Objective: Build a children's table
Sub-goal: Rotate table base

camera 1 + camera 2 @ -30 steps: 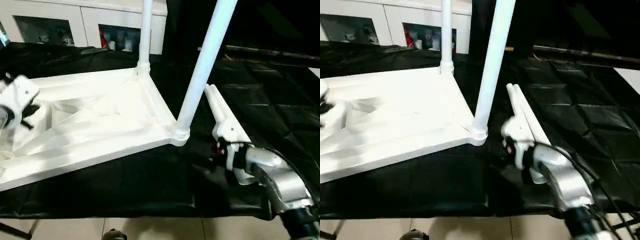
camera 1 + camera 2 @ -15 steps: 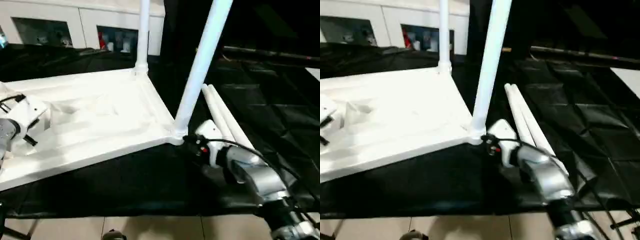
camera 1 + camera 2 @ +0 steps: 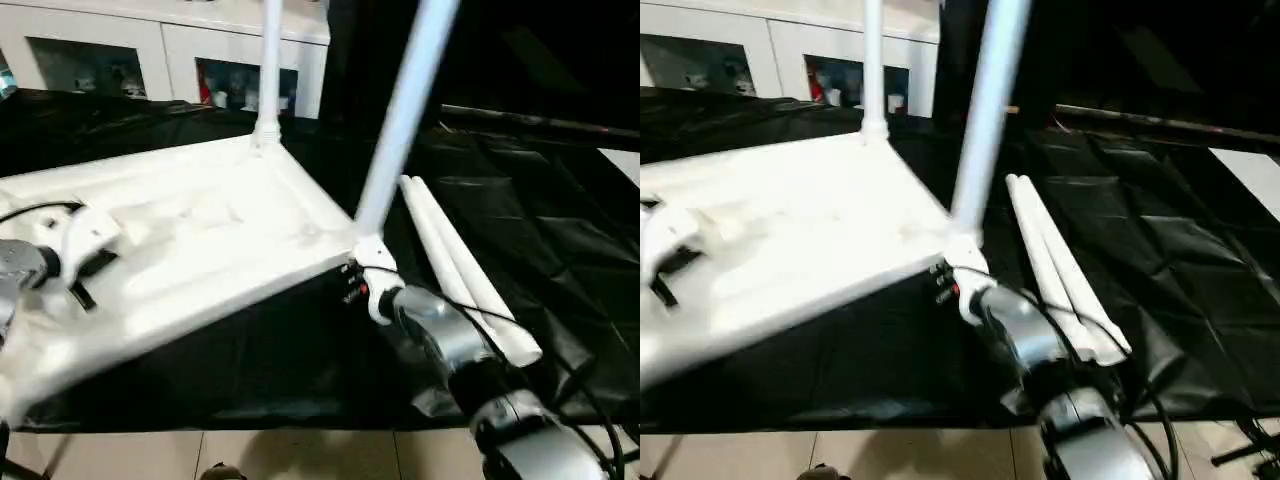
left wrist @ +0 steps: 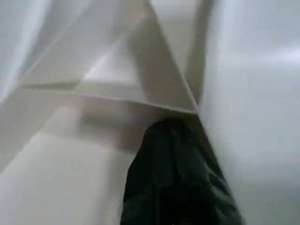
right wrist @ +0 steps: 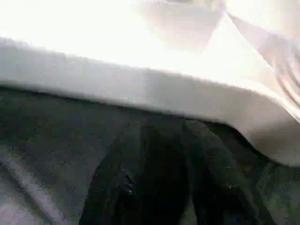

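Observation:
The white tabletop [image 3: 200,240] lies upside down on the black cloth, ribbed side up and turned at an angle. One leg [image 3: 268,60] stands in the far corner socket and another leg [image 3: 405,110] in the near right socket. Two loose legs [image 3: 462,270] lie side by side to the right. My left gripper [image 3: 85,272] is shut, its tips against a rib [image 4: 154,84] of the underside. My right gripper [image 3: 350,285] sits just below the near right corner. Its fingers [image 5: 112,187] stand apart over the cloth, under the tabletop's rim [image 5: 140,89].
A white cabinet [image 3: 170,50] with glass-fronted shelves stands behind the work table. The black cloth [image 3: 560,230] stretches wide to the right of the loose legs. The work table's front edge [image 3: 250,425] runs close below the tabletop, with floor beyond.
My right gripper has left the loose legs, swung left to the tabletop's near right corner, and its jaws have narrowed. My left gripper has shut on the ribbed underside. The tabletop has turned on the cloth.

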